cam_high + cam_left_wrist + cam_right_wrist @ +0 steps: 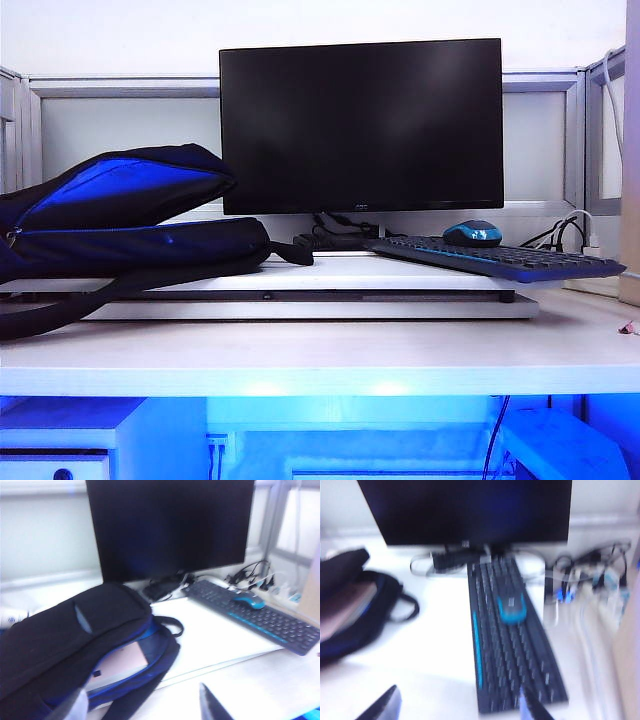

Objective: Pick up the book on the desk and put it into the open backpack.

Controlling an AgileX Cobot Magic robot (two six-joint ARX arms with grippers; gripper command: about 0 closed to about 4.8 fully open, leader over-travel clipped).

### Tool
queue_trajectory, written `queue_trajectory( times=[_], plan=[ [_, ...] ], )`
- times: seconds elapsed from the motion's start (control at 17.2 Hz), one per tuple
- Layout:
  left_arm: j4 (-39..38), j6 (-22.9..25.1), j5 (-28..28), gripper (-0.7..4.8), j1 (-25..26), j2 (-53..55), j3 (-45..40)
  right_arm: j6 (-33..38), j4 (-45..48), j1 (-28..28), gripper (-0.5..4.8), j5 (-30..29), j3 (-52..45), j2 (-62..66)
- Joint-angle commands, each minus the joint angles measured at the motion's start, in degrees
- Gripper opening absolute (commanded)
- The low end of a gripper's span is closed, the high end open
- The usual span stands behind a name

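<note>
Book (120,662): I saw it inside the open backpack, a pale pink flat thing lying against the blue lining. In the right wrist view it was a pinkish blur in the bag's mouth (345,607).
Backpack (120,225): It lay on its side at the left of the exterior view, black with bright blue inside. Part of it sat on the white raised board (400,290), and a strap hung down onto the desk (320,360).
Left claw (145,707): I saw only two finger tips at the bottom edge of the left wrist view, a grey one and a dark one, standing apart. Nothing was between them. It was above the desk near the backpack.
Right claw (455,707): Two dark finger tips showed at the bottom of the right wrist view, set wide apart with nothing between them. It was over the board, next to the keyboard (512,645).
Exterior view: I could not see either claw there.
Other things: A blue mouse (472,233) sat on the keyboard, and a dark monitor (360,125) stood behind.
</note>
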Motion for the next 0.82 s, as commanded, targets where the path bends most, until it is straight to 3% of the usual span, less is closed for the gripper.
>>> queue_trajectory(
  times=[0.06, 0.17, 0.23, 0.35, 0.41, 0.52, 0.7, 0.82],
  plan=[
    [0.04, -4.85, -1.66, 2.93, 0.02, -6.78, -6.23, 1.25, 0.66, 0.02, 3.04, -0.07, -7.98, -7.28],
    [-0.81, -7.52, -2.93, 2.93, 0.02, -10.97, -9.94, 1.22, 0.57, 0.02, 3.03, 0.15, -12.33, -12.33],
    [-2.08, -7.67, -4.55, 2.85, 0.0, -16.76, -14.58, 1.25, 0.55, 0.0, 2.37, 0.15, -15.78, -16.96],
    [-4.42, -9.03, -8.02, 2.83, -2.03, -20.55, -18.14, 1.27, -0.83, 0.0, 2.37, 0.13, -17.88, -20.55],
    [-5.55, -6.73, -9.46, 2.83, -6.78, -20.55, -19.12, 1.33, -2.38, 0.04, 2.38, 0.09, -19.17, -21.49],
    [-6.1, -5.88, -12.09, 2.83, -10.51, -20.55, -19.12, 3.32, -2.49, 0.04, 2.38, 0.07, -22.08, -23.28],
    [-6.32, -6.51, -14.34, 2.81, -11.43, -20.55, -19.12, 5.75, -2.29, 0.04, 2.37, 0.11, -25.94, -27.17],
    [-6.84, -12.15, -18.32, 2.77, -11.34, -20.55, -19.5, 7.48, -1.7, 0.04, 2.09, 1.79, -32.46, -37.22]
  ],
)
